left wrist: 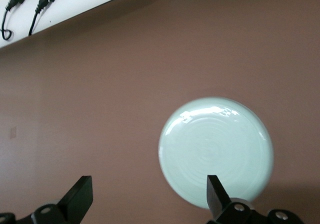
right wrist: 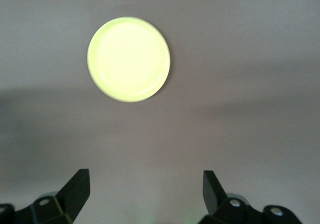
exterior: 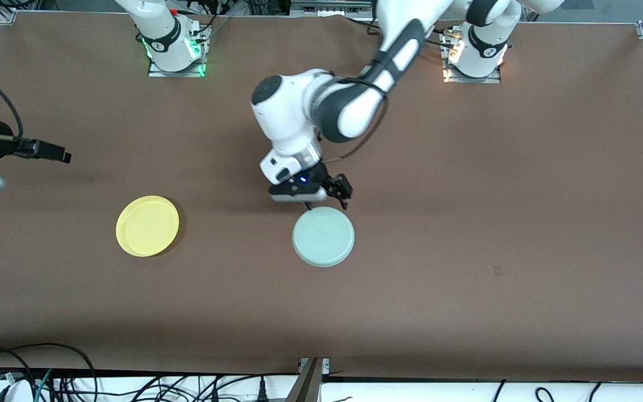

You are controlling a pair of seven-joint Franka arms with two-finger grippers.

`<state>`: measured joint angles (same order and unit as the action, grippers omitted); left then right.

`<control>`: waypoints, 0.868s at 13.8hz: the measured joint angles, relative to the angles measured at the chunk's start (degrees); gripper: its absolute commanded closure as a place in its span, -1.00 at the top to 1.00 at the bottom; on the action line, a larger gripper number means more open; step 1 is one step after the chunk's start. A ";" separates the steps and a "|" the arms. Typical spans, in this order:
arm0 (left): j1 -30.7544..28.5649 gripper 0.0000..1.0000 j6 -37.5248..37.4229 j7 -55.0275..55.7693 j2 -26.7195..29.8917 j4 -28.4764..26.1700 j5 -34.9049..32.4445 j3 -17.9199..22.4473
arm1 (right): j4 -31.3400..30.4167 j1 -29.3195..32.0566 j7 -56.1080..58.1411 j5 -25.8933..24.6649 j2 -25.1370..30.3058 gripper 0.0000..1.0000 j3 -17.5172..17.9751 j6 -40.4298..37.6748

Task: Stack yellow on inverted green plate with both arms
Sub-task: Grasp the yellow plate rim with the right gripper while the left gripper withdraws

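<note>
Green plate [exterior: 323,237] sits flipped mid-frame, left pincer [left wrist: 145,200] spread above; yellow plate [exterior: 147,225] could get slid off, right pincer [right wrist: 145,191] spread too.

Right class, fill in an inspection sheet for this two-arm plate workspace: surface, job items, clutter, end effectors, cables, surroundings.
Surface: brown table, flat, with a small dark mark toward the left arm's end.
Job items: green plate lies upside down, ringed underside up; yellow plate lies rim up toward the right arm's end, apart from it.
Clutter: nothing seen.
End effectors: left end effector open, at the green plate's edge; right end effector open, over bare table short of the yellow plate.
Cables: bundles along the white ledge below the table's near edge.
Surroundings: two arm bases, lit.
</note>
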<state>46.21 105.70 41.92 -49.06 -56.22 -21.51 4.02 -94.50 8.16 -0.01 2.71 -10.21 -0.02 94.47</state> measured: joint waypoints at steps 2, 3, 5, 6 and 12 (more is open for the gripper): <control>-6.70 1.00 -0.20 -8.51 3.47 -0.23 5.65 0.13 | -0.09 1.31 0.01 0.31 -3.60 1.00 -0.10 5.60; -10.14 1.00 -0.38 -12.35 5.19 -0.93 7.99 0.12 | -0.20 1.46 0.01 0.42 -5.81 1.00 -0.09 9.06; -16.50 1.00 -0.45 -18.79 8.59 -3.31 12.61 0.09 | -0.89 1.43 0.01 0.50 -10.71 1.00 0.10 16.38; -19.47 1.00 -0.46 -21.59 10.19 -4.30 15.00 0.09 | -1.40 1.43 0.01 0.51 -13.27 1.00 0.23 20.30; -36.18 1.00 -2.08 -38.78 22.14 -14.85 25.43 0.06 | -3.18 1.33 0.00 4.84 -24.14 1.00 1.46 33.61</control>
<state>10.03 103.62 3.14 -26.93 -71.07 3.92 4.08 -97.68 9.49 -0.01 7.55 -34.35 1.44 128.07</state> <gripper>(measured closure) 0.000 0.000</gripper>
